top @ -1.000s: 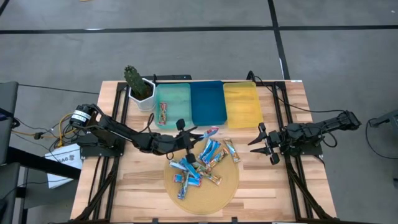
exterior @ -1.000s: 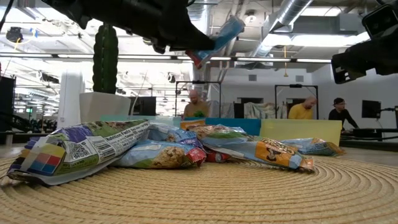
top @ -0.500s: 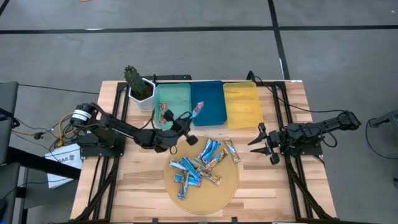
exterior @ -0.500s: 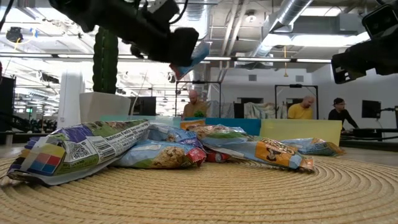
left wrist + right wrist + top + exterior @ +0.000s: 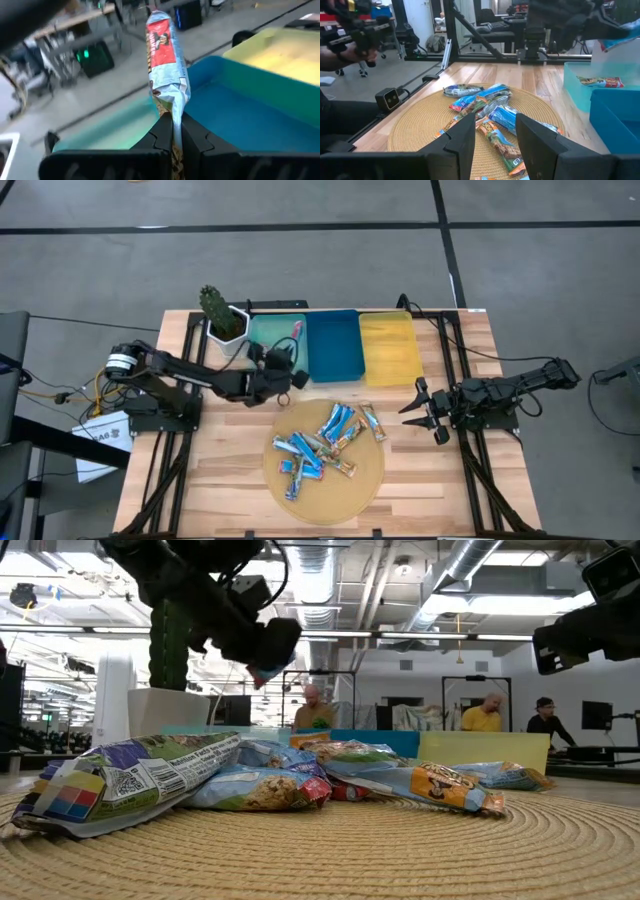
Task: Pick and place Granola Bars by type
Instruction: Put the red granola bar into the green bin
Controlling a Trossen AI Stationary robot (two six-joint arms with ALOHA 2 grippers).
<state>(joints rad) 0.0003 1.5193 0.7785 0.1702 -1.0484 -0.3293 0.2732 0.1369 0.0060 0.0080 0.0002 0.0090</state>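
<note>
Foil-wrapped and light, the blue-white bar [image 5: 166, 65] looks soft and slippery, so the left hand [image 5: 172, 131] grasping its crimped lower end above the teal tray [image 5: 270, 337] seems apt, while the right hand [image 5: 428, 411], half-parted and empty, waits right of that tray.

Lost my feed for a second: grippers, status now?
Left gripper: shut on a granola bar over the teal tray.
Right gripper: open, empty.

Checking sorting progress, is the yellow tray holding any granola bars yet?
No, the yellow tray shows only its bare floor in the high view.
</note>
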